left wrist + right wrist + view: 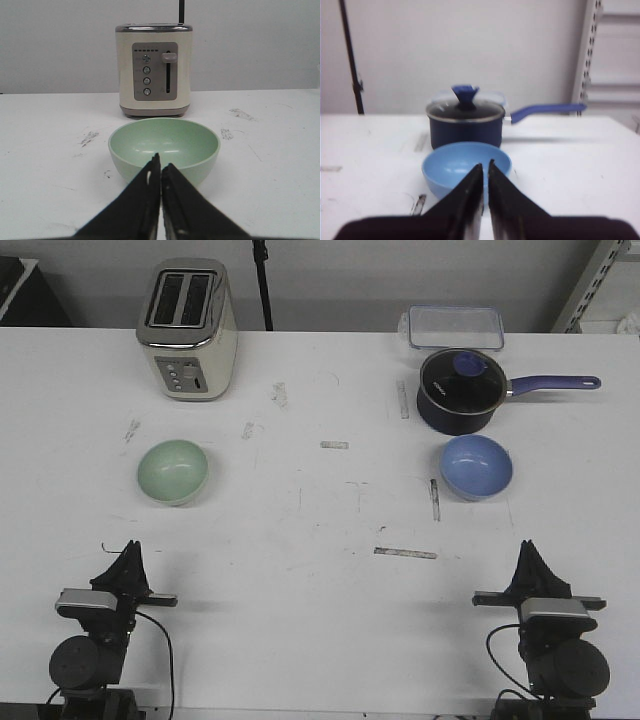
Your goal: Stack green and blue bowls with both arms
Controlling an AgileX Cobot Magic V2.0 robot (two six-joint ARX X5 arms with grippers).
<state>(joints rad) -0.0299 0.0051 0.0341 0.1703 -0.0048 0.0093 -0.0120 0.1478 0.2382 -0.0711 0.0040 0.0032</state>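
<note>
Mint-green bowl [174,471] sits left on the white tabletop [320,620], blue bowl [477,466] right, just before the saucepan [460,390]; each lies straight ahead of its own arm. Left hand [128,556] and right hand [529,558] are closed, empty, well short.

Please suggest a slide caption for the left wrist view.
Shut left tool faces the green bowl, toaster behind.

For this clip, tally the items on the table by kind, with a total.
Bowls: 2, the green bowl and the blue bowl
Toasters: 1, the toaster
Saucepans: 1, the lidded saucepan
Clear containers: 1, the plastic container
Total: 5
</note>
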